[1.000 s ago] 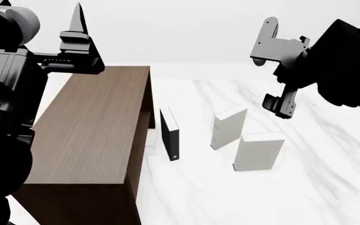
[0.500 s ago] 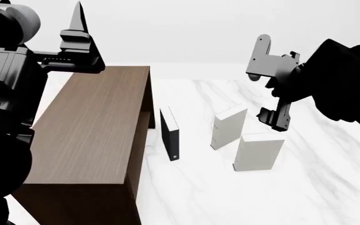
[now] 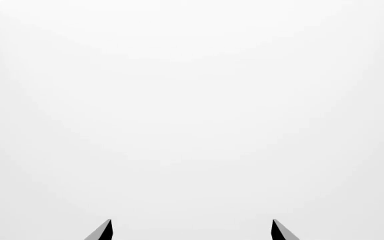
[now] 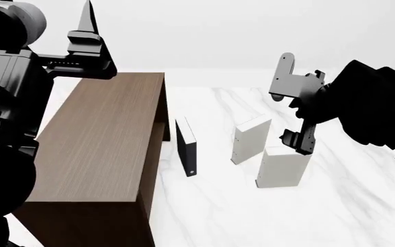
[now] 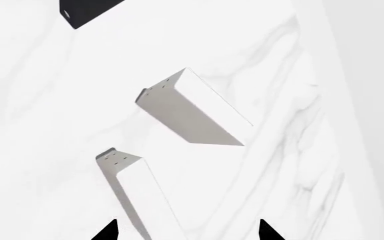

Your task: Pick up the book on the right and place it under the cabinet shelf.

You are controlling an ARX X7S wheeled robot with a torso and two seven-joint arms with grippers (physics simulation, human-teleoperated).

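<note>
3 books stand upright on the white marble table (image 4: 362,206) in the head view: a thin black book (image 4: 186,147) nearest the cabinet shelf (image 4: 101,144), a narrower pale book (image 4: 250,139) in the middle, and the book (image 4: 282,165) furthest right and closest to the camera. That view alone shows the cabinet shelf, a large dark brown block at the table's left, well apart from the book. The right gripper (image 4: 293,105) hangs just above and behind the book's top edge, its 2 fingers spread wide with nothing between them.

Only the right wrist view looks down onto the books' tops. There the book (image 5: 135,192) runs as a long slab from a dotted end toward the right gripper's (image 5: 187,231) 2 dark fingertips (image 5: 106,232), which stand apart on either side of it; whether they touch it I cannot tell. The narrower pale book (image 5: 188,107) lies beyond, angled differently, and a corner of the black book (image 5: 85,10) shows at the edge.

From the head view the book's broad blank cover faces the camera, its long axis vertical, spine edge at its left.

Blank white fills the left wrist view apart from 2 separated fingertips (image 3: 102,232) of the left gripper (image 3: 190,231), which holds nothing; the head view places the left gripper (image 4: 88,49) raised above the cabinet shelf's far end.
</note>
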